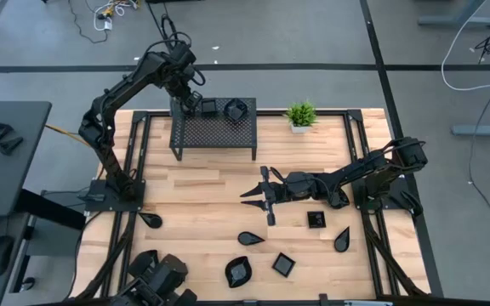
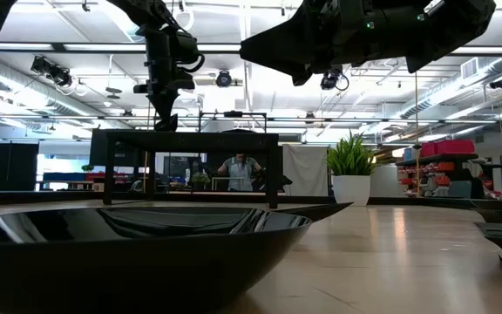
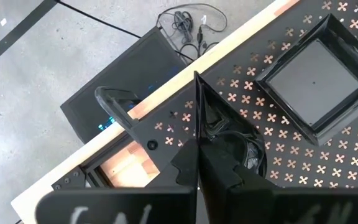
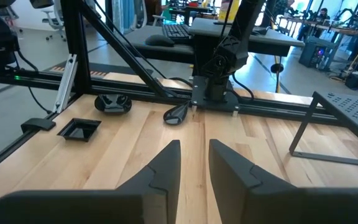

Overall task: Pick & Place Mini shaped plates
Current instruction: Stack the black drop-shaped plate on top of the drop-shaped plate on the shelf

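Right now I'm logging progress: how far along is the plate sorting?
Early. One square plate and another dark plate sit on the mesh rack. The left gripper, fingers shut, is over the rack beside them; whether it holds a plate is unclear. The right gripper hovers empty above the table. Several plates remain below, like the teardrop plate.

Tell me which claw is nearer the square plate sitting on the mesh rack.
Left. The left claw hangs over the mesh rack, right beside the square plate on its top. The right claw hovers over the bare wood in the middle of the table, well off the rack.
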Robot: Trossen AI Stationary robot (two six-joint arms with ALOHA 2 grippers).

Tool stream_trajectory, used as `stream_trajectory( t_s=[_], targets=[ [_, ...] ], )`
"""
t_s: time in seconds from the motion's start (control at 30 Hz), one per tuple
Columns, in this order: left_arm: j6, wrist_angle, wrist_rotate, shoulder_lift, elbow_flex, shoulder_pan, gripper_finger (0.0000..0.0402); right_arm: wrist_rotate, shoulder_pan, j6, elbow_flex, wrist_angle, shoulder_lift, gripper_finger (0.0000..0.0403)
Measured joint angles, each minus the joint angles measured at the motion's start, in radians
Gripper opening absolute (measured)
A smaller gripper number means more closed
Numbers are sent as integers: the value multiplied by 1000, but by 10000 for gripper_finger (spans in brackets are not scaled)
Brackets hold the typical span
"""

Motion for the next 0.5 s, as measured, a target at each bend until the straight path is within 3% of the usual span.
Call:
stream_trajectory(
  t_s=[0.37,0.5],
  targets=[
    [10,15,-4,0,-22,-10,10,0,0,24,0,0,0,86],
    [10,16,-5,0,-22,-10,29,0,0,24,0,0,0,86]
  ],
)
